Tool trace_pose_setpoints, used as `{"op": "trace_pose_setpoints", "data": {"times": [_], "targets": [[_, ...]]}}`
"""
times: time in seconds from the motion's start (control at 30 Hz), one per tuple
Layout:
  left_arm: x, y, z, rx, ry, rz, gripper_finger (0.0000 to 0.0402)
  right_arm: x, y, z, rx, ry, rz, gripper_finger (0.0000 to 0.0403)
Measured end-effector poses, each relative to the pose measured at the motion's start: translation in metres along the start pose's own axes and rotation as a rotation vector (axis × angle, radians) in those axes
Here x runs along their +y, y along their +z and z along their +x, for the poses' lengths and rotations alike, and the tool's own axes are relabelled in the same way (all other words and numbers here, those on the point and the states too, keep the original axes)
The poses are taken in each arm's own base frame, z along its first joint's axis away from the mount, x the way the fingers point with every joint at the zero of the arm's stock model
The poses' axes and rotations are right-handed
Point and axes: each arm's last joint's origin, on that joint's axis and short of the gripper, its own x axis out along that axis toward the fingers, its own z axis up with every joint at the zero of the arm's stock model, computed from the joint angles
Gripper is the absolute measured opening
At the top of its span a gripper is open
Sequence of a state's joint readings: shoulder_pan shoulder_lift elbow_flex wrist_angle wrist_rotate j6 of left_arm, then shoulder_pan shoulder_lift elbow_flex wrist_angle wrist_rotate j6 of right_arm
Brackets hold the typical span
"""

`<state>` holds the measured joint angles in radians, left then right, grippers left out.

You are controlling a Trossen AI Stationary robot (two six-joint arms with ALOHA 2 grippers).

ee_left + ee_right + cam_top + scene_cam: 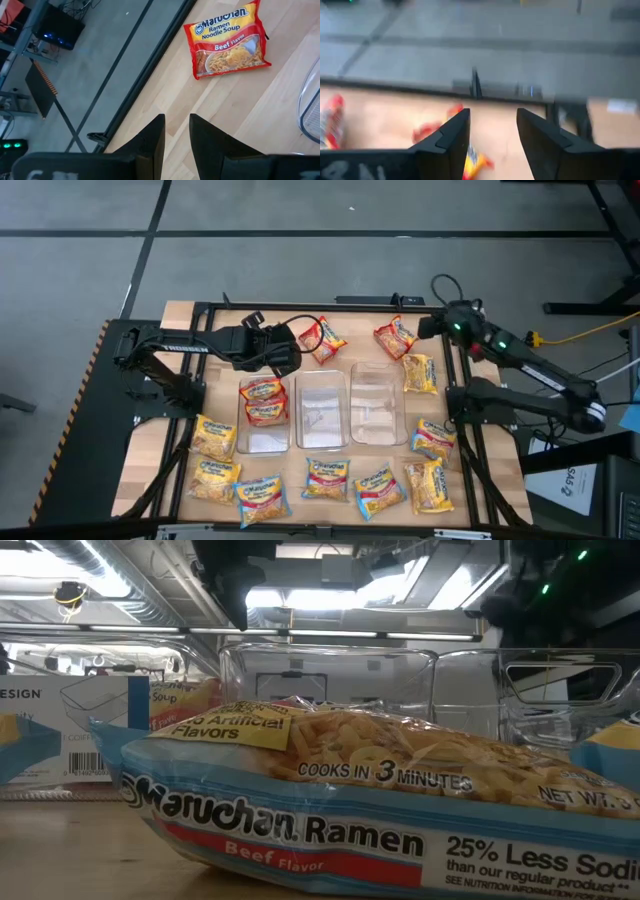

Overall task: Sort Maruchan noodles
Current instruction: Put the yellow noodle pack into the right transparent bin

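Note:
The Maruchan noodles lie scattered around three clear bins (322,410). Two red-and-yellow packets (263,401) lie in the left bin. Two red packets (322,338) (395,338) lie flat on the far part of the table, and a yellow one (419,373) lies beside the right bin. Several more lie along the near edge, among them a blue beef packet (350,810). My left gripper (176,125) hovers open above the far left of the table, short of a red beef packet (227,42). My right gripper (492,120) hangs open near the table's far right corner, above a red packet (470,162).
The clear bins (330,680) stand side by side mid-table; the middle and right ones hold no packets. A black frame rail (300,305) runs along the far edge. Bare wood (350,350) shows between the two far red packets.

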<state>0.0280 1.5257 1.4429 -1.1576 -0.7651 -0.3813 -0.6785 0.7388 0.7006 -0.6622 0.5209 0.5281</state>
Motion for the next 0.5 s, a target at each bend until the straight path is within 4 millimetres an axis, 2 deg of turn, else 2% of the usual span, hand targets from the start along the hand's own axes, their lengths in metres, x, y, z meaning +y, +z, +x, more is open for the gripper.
{"op": "trace_pose_setpoints", "data": {"times": [0.17,0.27,0.37,0.5], "targets": [[0.000,0.000,0.000,0.000,0.000,0.000,0.0082,0.001,-0.006,0.039,0.338,0.150,0.081,0.0168],[0.000,0.000,0.000,0.000,0.000,0.000,0.0082,0.001,-0.011,0.056,0.478,0.217,0.084,0.0168],[0.000,0.000,0.000,0.001,0.000,0.001,0.0082,-0.005,-0.022,0.065,0.626,0.153,0.080,0.0168],[0.000,0.000,0.000,0.001,0.000,0.001,0.0082,-0.010,-0.036,0.066,0.810,0.054,0.058,0.0168]]}}
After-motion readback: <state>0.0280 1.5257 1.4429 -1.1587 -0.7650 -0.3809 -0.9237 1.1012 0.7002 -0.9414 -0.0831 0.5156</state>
